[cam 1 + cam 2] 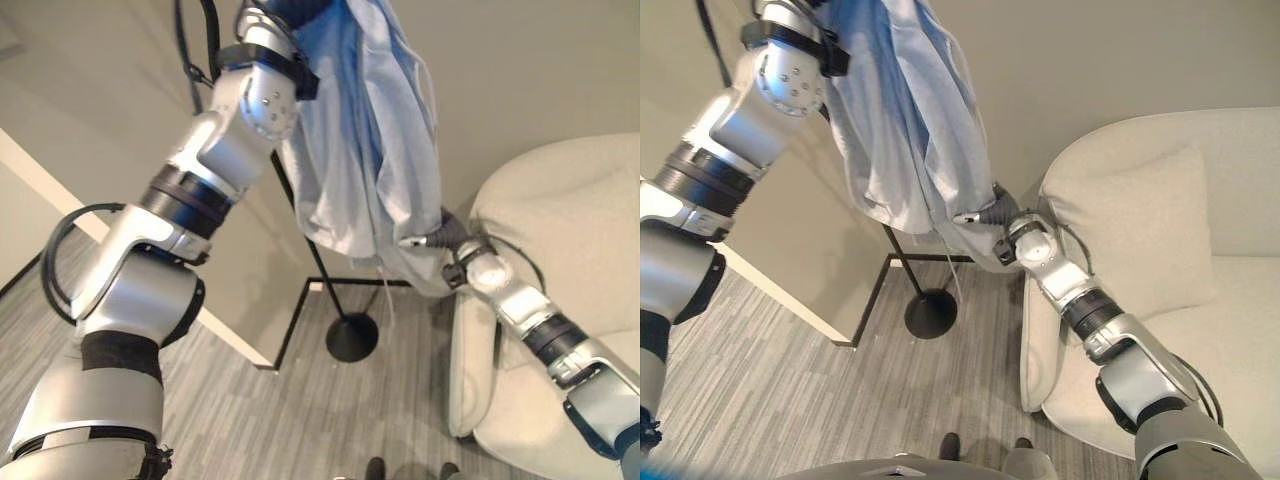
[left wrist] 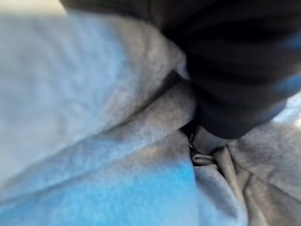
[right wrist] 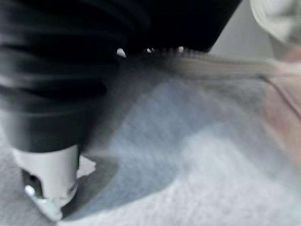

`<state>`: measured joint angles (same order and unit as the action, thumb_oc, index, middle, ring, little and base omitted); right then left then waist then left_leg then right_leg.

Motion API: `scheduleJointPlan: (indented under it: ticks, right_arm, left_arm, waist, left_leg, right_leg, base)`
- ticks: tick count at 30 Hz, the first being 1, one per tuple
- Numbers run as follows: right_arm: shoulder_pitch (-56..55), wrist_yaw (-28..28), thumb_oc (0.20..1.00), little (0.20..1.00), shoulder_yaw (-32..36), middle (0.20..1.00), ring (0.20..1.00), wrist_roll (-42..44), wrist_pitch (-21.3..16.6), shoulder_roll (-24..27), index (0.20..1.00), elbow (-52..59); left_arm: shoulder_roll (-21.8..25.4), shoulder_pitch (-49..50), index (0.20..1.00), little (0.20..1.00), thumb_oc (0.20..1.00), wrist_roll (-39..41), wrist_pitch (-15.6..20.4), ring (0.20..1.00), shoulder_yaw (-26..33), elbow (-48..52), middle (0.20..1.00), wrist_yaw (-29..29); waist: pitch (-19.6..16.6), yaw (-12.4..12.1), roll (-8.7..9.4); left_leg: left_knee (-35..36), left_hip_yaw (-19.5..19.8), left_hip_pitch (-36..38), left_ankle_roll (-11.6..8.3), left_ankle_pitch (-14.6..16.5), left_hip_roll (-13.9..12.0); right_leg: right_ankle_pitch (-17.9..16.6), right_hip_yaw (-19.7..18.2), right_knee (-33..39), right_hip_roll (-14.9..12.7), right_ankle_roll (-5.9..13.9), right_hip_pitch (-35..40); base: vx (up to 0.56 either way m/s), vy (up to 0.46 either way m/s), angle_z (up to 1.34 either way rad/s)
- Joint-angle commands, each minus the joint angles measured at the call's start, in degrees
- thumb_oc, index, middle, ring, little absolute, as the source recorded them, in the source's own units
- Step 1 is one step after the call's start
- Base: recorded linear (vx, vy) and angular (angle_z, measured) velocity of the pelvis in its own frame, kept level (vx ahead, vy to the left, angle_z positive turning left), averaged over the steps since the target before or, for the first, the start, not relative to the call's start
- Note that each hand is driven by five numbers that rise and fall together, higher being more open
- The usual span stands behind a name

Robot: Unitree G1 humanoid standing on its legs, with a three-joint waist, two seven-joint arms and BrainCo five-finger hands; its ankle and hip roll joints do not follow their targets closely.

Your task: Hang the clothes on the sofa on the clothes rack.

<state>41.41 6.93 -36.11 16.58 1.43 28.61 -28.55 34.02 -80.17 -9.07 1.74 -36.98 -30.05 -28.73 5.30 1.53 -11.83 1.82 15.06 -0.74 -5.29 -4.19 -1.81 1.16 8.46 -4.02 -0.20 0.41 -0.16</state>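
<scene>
A light blue garment (image 1: 365,150) hangs down in front of the wall, its top bunched at my raised left hand (image 1: 270,20), whose dark cover shows above the silver wrist. In the left wrist view the cloth (image 2: 94,141) wraps the hand and a silver fingertip shows past the cover. My right hand (image 1: 1002,215) is at the garment's lower hem beside the sofa, with one finger (image 1: 968,217) lying along the cloth and the thumb (image 3: 47,188) spread wide apart from it. The clothes rack's black pole (image 1: 312,250) runs behind the garment down to its round base (image 1: 352,337).
A cream sofa (image 1: 580,220) with a cushion (image 1: 1140,220) stands at the right, its arm close to the rack's base. A thin black baseboard edges the grey carpet by the wall's corner. Open carpet spreads toward the lower left.
</scene>
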Motion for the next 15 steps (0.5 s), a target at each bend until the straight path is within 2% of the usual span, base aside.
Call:
scheduleJointPlan:
  ticks: [1, 4, 9, 10, 11, 15]
  right_arm:
    - [2.30, 0.16, 1.000, 1.000, 0.27, 1.000, 1.000, -3.21, -1.50, -0.37, 1.000, -0.97]
    - [2.78, 0.87, 1.000, 1.000, -1.46, 1.000, 1.000, -5.03, -1.61, -5.46, 1.000, -5.64]
    - [1.93, 0.68, 1.000, 1.000, -2.47, 1.000, 1.000, -5.34, -1.36, -8.39, 1.000, -9.22]
    - [1.52, 0.18, 0.438, 0.438, -2.74, 0.438, 0.438, -4.41, -1.34, -9.28, 0.438, -10.84]
    - [1.44, -0.06, 0.200, 0.200, -2.83, 0.200, 0.200, -3.85, -1.32, -9.67, 0.200, -11.56]
    - [1.28, -0.19, 0.200, 0.200, -3.05, 0.200, 0.200, -2.99, -1.34, -10.28, 0.200, -13.27]
  left_arm:
    - [2.36, -6.33, 0.200, 0.200, 0.200, 2.40, -0.26, 0.200, 3.54, -3.53, 0.200, -2.79]
    - [0.22, -7.42, 0.200, 0.200, 0.200, 2.19, -0.32, 0.200, 3.71, -4.28, 0.200, -3.90]
    - [-0.56, -8.35, 0.200, 0.200, 0.200, 1.96, -0.32, 0.200, 3.71, -4.40, 0.200, -4.36]
    - [-1.02, -9.06, 0.200, 0.200, 0.200, 2.16, -0.26, 0.200, 3.58, -4.74, 0.200, -4.67]
    - [-1.21, -9.11, 0.200, 0.200, 0.200, 2.40, -0.21, 0.200, 3.70, -4.87, 0.200, -4.79]
    - [-1.59, -9.64, 0.200, 0.200, 0.200, 3.13, 0.06, 0.200, 3.43, -5.40, 0.200, -4.98]
  waist:
    - [-3.14, -1.46, 5.68]
    - [-3.33, -1.54, 5.31]
    - [-3.23, -1.60, 4.78]
    - [-3.17, -1.70, 4.53]
    - [-3.20, -1.78, 4.49]
    - [-3.31, -1.99, 4.41]
  left_leg:
    - [3.18, -0.61, 0.05, 0.41, -0.38, 1.90]
    - [3.18, -0.83, 0.34, 0.58, 0.31, 1.94]
    - [3.18, -0.84, 0.55, 0.67, 0.28, 2.04]
    - [3.18, -0.68, 0.34, 0.68, -0.32, 2.10]
    - [3.18, -0.58, 0.33, 0.68, -0.34, 2.11]
    - [3.18, -0.49, 0.70, 0.66, 0.24, 2.29]
  right_leg:
    - [1.60, -4.34, 7.50, -3.56, 4.06, 6.78]
    - [2.04, -4.65, 7.79, -3.56, 3.94, 7.05]
    - [2.07, -4.73, 7.78, -3.63, 3.96, 7.23]
    - [1.65, -4.51, 7.71, -3.72, 4.05, 7.02]
    - [1.64, -4.42, 7.77, -3.76, 4.07, 7.10]
    - [2.07, -4.27, 8.13, -3.87, 4.03, 7.74]
  base:
    - [0.00, 0.000, 0.00]
    - [0.00, 0.013, 0.04]
    - [0.01, 0.005, 0.01]
    - [0.02, 0.015, 0.04]
    - [0.00, 0.000, 0.00]
    - [0.03, 0.002, 0.04]
